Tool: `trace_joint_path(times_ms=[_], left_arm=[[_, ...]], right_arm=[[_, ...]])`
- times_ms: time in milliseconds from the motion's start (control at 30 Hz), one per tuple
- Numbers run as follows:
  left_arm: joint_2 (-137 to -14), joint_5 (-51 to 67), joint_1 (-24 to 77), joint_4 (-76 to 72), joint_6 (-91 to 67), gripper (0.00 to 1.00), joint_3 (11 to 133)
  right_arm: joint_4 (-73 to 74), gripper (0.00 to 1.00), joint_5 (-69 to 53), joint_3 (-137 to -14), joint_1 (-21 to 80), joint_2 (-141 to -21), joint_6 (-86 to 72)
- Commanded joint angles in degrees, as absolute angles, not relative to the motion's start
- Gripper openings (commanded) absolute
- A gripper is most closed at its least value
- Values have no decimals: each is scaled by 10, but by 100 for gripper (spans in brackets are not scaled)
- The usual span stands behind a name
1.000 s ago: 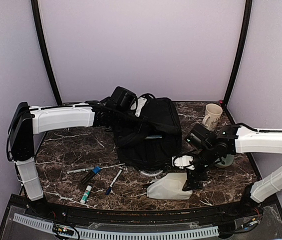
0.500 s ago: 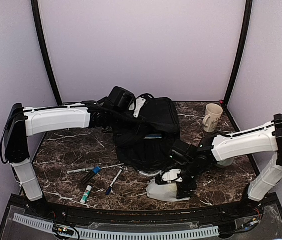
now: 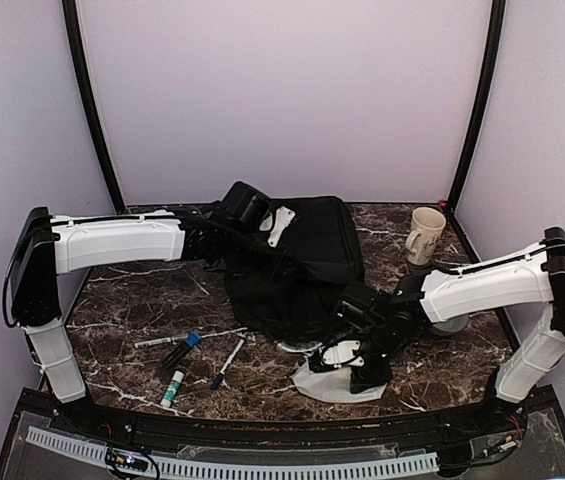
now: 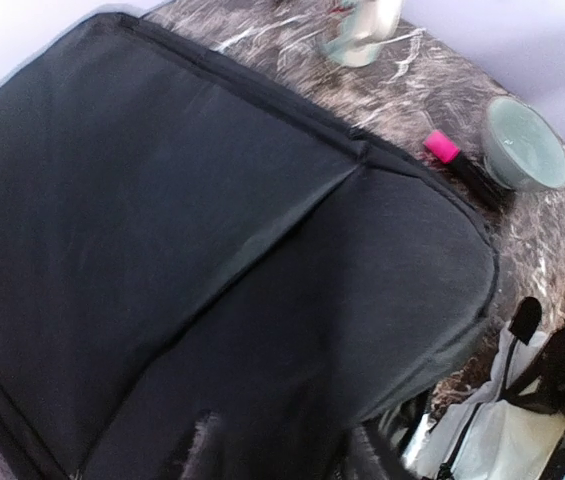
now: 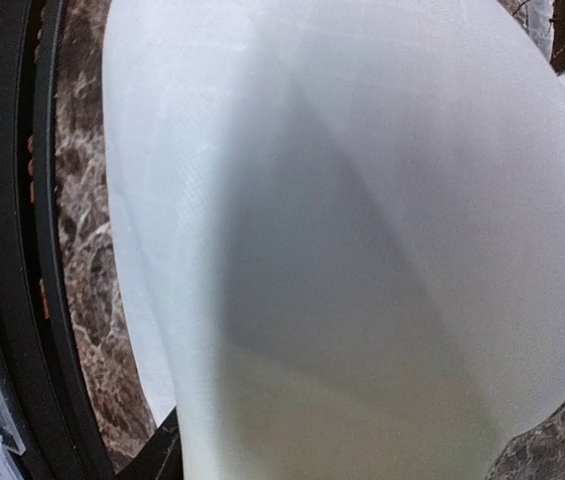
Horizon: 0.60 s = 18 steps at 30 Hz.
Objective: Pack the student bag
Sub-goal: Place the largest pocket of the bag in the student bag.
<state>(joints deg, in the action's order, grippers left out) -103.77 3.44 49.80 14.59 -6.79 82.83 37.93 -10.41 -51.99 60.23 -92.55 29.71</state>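
The student bag [image 3: 297,265], a big black backpack, lies at the back middle of the marble table [image 3: 132,300] and fills the left wrist view [image 4: 212,220]. My left gripper [image 3: 267,222] hovers over its left middle part. Its blurred fingertips [image 4: 200,448] stand apart above the black fabric, holding nothing. My right gripper [image 3: 360,370] is pressed down onto a white translucent pouch [image 3: 334,385] in front of the bag. That pouch [image 5: 342,250] fills the right wrist view and hides the jaws.
Pens [image 3: 227,362], a blue-capped marker [image 3: 180,351] and a glue stick [image 3: 172,388] lie at front left. A mug [image 3: 425,233] stands at back right. A pale bowl [image 4: 525,145] and a pink-capped marker [image 4: 444,150] lie right of the bag. The table's black rim [image 5: 12,250] is close by the pouch.
My left gripper has opened and the bag's raised top has dropped flat. My right arm swung left and down onto the white pouch, its jaws narrowing.
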Motion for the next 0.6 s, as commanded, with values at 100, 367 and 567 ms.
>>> trace_joint_path(times_ms=[100, 367, 567], left_arm=[[-1042, -90, 554, 184, 64, 60, 792], [-1065, -140, 594, 159, 164, 67, 760], [-1071, -181, 611, 165, 240, 73, 741]], right_arm=[[391, 23, -109, -485, 591, -850, 303], [389, 19, -128, -489, 572, -863, 302], [391, 19, -139, -486, 570, -859, 302]])
